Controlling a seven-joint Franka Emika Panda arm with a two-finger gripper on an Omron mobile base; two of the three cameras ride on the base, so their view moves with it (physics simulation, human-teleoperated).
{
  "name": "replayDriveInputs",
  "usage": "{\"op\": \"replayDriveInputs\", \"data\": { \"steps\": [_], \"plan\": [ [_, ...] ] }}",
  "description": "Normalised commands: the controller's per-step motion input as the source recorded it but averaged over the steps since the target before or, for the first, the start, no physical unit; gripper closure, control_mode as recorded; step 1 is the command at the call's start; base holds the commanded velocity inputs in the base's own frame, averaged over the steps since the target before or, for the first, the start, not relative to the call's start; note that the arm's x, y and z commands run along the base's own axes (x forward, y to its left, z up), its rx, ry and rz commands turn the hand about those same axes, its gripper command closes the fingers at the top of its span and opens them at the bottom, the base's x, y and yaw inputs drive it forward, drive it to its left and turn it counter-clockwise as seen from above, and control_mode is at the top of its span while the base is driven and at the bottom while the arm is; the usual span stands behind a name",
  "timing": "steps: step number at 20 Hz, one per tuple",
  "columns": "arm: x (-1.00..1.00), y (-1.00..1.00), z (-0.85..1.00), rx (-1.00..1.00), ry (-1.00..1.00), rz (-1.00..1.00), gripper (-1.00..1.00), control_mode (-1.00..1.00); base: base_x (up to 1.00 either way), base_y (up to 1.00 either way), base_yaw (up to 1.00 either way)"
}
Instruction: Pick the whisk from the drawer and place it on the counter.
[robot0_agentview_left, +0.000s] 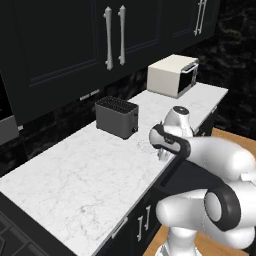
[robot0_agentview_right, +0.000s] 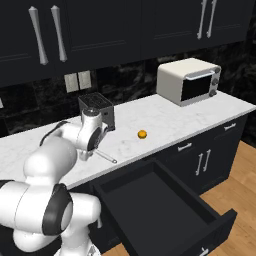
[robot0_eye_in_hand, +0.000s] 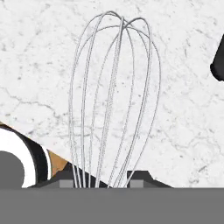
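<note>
My gripper (robot0_eye_in_hand: 103, 180) is shut on the whisk (robot0_eye_in_hand: 114, 96), a slim silver one whose thin wire loops fan out from between the dark fingertips (robot0_eye_in_hand: 65, 180) over the white marble counter (robot0_eye_in_hand: 188, 113). In the right base view the gripper (robot0_agentview_right: 94, 150) sits low over the counter (robot0_agentview_right: 165, 120) near its front edge, and the whisk (robot0_agentview_right: 106, 157) pokes out to the right, at or just above the slab. The whisk's faint wire head (robot0_agentview_left: 144, 145) shows on the counter (robot0_agentview_left: 75, 175) beside the arm. The black drawer (robot0_agentview_right: 165, 202) stands pulled out below, its dark inside bare.
A dark toaster (robot0_agentview_right: 98, 111) stands just behind the gripper, and a small orange ball (robot0_agentview_right: 142, 134) lies to its right. A cream microwave (robot0_agentview_right: 189, 81) sits at the far right. Black upper cabinets with long handles (robot0_agentview_left: 114, 37) hang above. Left of the toaster the marble (robot0_agentview_left: 60, 170) is bare.
</note>
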Motion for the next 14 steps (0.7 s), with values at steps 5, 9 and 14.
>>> {"op": "replayDriveInputs", "data": {
  "steps": [5, 9, 14],
  "plan": [
    [0.15, 0.42, -0.4, -0.05, -0.05, 0.04, 1.0, -1.0, 0.0, 0.0, 0.0],
    [0.41, 0.36, -0.13, 0.0, -0.08, 0.04, -1.0, -1.0, 0.0, 0.0, 0.0],
    [0.4, 0.29, 0.0, 0.0, -0.05, 0.06, -1.0, -1.0, 0.0, 0.0, 0.0]
  ]
}}
